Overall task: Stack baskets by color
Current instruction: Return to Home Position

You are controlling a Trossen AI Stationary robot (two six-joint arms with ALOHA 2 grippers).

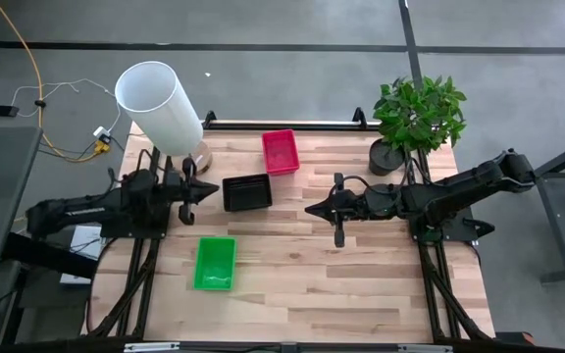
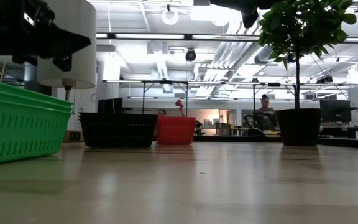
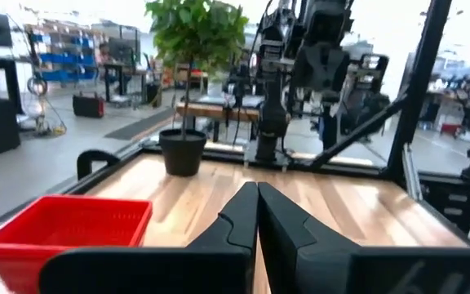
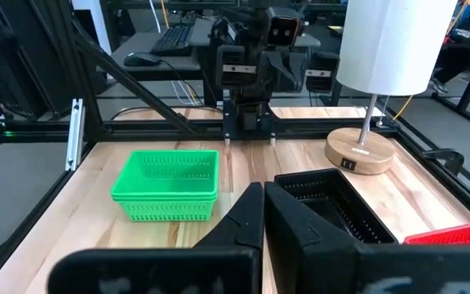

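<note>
**Low view.** Nearest the lens, at left, stands the green basket stack point(image 2: 17, 124). Farther off are the black basket stack point(image 2: 118, 129) and, just to its right, the red basket stack point(image 2: 175, 130). The black plant pot point(image 2: 298, 126) stands far right. No basket lies loose, so the sorting appears complete.

**High view.** Each colour occupies one spot: green near, black central, red far. The left gripper point(image 1: 209, 191) hangs just left of the black stack, close to it but apart. The right gripper point(image 1: 312, 208) points at the same stack from the right, with bare table between. The white lamp point(image 1: 160, 106) rises at far left. The step in hand is judged to be the retreat to rest. The next move asks only that both arms fold back without brushing the black stack.

**Left wrist view.** The left fingers point(image 3: 239, 224) are pressed together and hold nothing. The red stack lies ahead to one side, the plant pot and right arm beyond.

**Right wrist view.** The right fingers point(image 4: 247, 220) likewise meet, empty. The black stack lies just ahead, with the green stack and lamp base farther off.
</note>
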